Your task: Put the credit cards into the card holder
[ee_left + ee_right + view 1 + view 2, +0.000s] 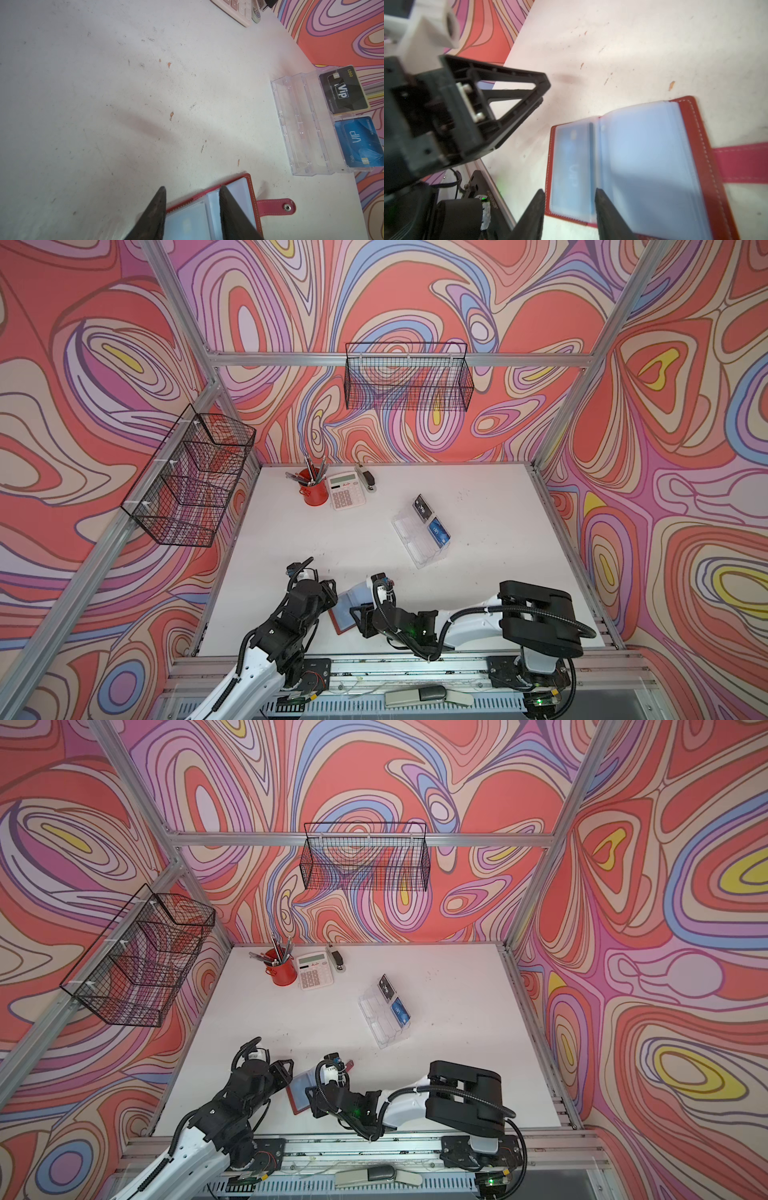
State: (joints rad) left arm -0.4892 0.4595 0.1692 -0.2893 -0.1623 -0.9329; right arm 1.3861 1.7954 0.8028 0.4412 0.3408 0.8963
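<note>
Left wrist view: scuffed white table (104, 104), swirl-patterned wall (332, 31) behind. Left gripper (192, 190) jaws parted, empty; open card holder (236, 187) partly cut off beneath them. Right gripper (569, 192) jaws parted over its blurred sleeves (643, 155).

One card holder (345, 612), with one snap strap (276, 206) and one sleeved card (572, 166) showing dimly through the plastic. One table (478, 572). One clear stand (409, 531) showing two card faces, one black card (422, 505) and one blue card (439, 531); whether more stand behind them cannot be told. One calculator (347, 490), one stapler (366, 480), and one red cup (312, 491) of several pens (309, 472), too crowded to count. Two wire baskets: a side basket (189, 481) of three compartments and a back basket (409, 377) of one. Two grippers: the left gripper (192, 190) and the right gripper (570, 191), each with two fingers
</note>
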